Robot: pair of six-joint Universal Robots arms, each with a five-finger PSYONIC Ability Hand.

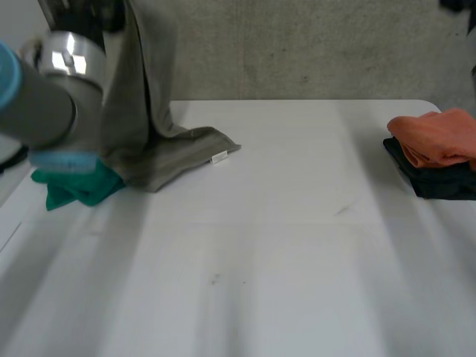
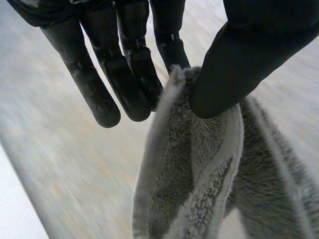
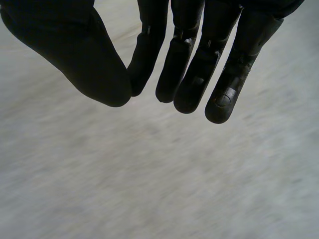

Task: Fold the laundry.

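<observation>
left robot hand (image 2: 133,74) pinches grey towel (image 1: 167,152) between thumb and fingers, towel hanging onto far-left desk (image 1: 297,245); right robot hand (image 3: 195,64) empty, nearly closed.

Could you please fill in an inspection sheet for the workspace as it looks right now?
Surface: white table, a few faint dark specks.
Job's things: grey terry towel hangs from the left hand, its lower end with a small white label lying on the table; crumpled teal cloth touches that lower end; folded orange cloth sits on a folded dark cloth at the table's right edge.
Clutter: nothing seen.
Hands: left hand pinches the towel's edge between thumb and fingers; right hand empty, nearly closed, above the table.
Cables: nothing seen.
Surroundings: grey wall behind the table.
</observation>
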